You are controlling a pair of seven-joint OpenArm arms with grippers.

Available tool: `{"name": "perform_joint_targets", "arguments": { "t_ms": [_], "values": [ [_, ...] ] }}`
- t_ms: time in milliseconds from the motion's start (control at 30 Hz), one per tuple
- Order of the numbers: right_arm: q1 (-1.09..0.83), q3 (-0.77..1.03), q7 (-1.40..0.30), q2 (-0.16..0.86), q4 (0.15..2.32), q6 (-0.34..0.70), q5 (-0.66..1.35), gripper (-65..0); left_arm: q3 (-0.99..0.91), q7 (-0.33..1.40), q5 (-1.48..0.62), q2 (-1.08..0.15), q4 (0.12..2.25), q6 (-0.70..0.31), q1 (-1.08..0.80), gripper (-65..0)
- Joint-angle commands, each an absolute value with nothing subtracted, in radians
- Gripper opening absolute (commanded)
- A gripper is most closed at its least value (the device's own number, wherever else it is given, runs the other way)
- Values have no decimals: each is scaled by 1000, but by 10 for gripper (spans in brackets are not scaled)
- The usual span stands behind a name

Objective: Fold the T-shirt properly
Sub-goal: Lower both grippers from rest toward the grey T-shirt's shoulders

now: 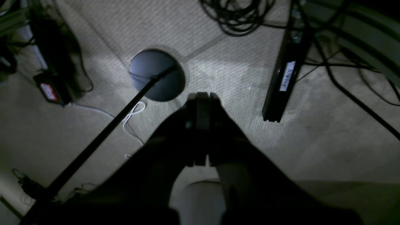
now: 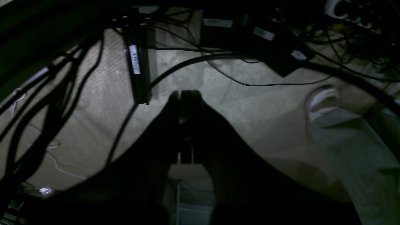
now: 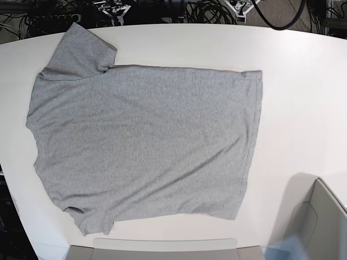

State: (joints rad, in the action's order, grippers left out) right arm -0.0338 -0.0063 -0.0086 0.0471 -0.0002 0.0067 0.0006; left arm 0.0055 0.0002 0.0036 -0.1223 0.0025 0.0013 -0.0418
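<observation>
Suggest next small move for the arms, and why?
Probably bring one arm over the table toward a sleeve. The T-shirt lies flat and unfolded, plain side up, and both arms just show at the top edge of the base view. Both wrist cameras see carpet and cables, with the left gripper and right gripper jaws shut.

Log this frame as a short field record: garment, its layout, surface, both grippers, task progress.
garment: grey T-shirt, plain side up, no lettering visible
layout: spread flat and unfolded; collar toward the base view's left, hem toward its right, both sleeves out
surface: white table
left gripper: shut, holding nothing, over carpeted floor, off the table
right gripper: shut, holding nothing, over carpeted floor and cables
arms in base view: both just visible at the top edge
task progress: no fold made yet
</observation>
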Motion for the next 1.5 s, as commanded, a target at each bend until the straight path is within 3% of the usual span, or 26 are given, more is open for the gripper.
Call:
{"name": "perform_joint_targets", "arguments": {
  "t_ms": [0,200,767,967,1200,1467],
  "values": [
    [-25,-8,-8,56,1,7,-1,-646,10,-10,7,-122,8,-1,-45,-649],
    [-21,-8,-8,70,81,7,-1,-646,12,-120,7,-119,31,-2,-51,-649],
    [-50,-2,-1,39,93,8,13,-646,8,-130,5,-104,38,-2,-94,-649],
    [-68,-5,-2,41,87,8,16,-646,1,-255,1,-97,90,-4,-122,-649],
    [-110,-2,-1,56,171,8,21,-646,-1,-257,-1,-97,94,-4,-128,-649],
    [-228,-7,-1,54,323,8,19,-647,1,-259,-1,-99,346,-4,-243,-649]
  ]
}}
